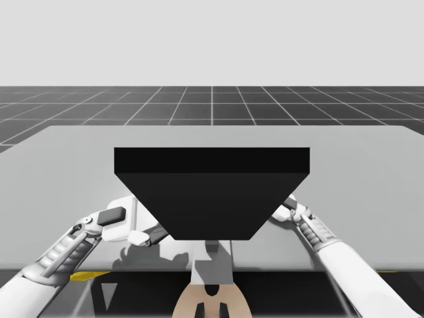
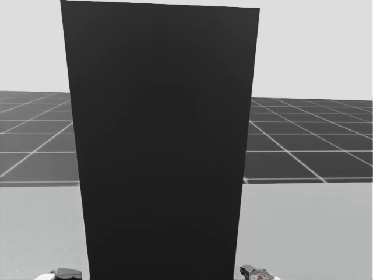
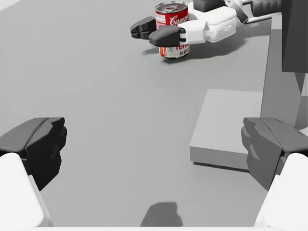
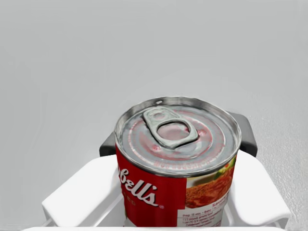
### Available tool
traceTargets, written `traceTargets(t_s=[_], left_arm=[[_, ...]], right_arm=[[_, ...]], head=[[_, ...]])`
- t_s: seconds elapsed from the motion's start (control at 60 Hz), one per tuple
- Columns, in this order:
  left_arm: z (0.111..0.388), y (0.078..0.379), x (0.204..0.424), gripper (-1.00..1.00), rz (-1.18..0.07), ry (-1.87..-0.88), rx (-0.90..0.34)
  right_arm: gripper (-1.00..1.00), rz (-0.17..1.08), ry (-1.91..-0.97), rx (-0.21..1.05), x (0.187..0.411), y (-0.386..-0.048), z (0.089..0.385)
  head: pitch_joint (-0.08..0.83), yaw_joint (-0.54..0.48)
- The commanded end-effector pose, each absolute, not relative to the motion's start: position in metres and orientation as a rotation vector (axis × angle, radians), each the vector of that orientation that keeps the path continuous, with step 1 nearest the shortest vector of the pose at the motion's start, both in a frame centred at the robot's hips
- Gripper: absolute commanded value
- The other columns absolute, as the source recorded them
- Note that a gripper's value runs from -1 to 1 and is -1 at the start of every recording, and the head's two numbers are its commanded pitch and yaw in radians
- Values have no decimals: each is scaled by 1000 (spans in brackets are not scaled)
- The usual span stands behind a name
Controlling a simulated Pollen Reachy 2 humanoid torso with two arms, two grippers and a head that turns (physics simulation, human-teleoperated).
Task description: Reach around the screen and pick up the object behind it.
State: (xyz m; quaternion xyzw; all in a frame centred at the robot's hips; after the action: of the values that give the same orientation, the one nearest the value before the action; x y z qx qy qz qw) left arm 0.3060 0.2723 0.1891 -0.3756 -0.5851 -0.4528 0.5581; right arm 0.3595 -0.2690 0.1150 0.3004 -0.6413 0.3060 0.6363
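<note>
Because the screen blocks the front, the right pincer comes in from the side and clasps the can on both flanks. The left pincer gapes wide and holds nothing.

L arm: smooth white shell, grey ribbed cuff nr wrist, small dark joints. Wrist block white, rounded, w/ dark grey rect. panel on top. R arm: same build, white shell, grey ribbed sect.; poss. a small red mark at its wrist, hard to tell. L end effector: 2 white finger bodies, chunky dark grey faceted tips. R end effector: same, black tips, white boxy palm.
</note>
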Motion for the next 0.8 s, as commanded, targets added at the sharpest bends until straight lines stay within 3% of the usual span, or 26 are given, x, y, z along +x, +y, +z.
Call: traceTargets(t_s=[0.017, 0.467, 0.8], left_arm=[[189, 274, 307, -1000, -1067, -1383, -884], [192, 277, 307, -1000, -1055, -1399, -878], [195, 281, 307, -1000, -1040, -1423, -869]], right_arm=[[997, 786, -1430, 695, 344, -305, 130], [972, 594, -1626, 515, 307, -426, 192], [1000, 531, -1827, 428, 301, -442, 266]], head=[[139, -80], [135, -76], [132, -74]])
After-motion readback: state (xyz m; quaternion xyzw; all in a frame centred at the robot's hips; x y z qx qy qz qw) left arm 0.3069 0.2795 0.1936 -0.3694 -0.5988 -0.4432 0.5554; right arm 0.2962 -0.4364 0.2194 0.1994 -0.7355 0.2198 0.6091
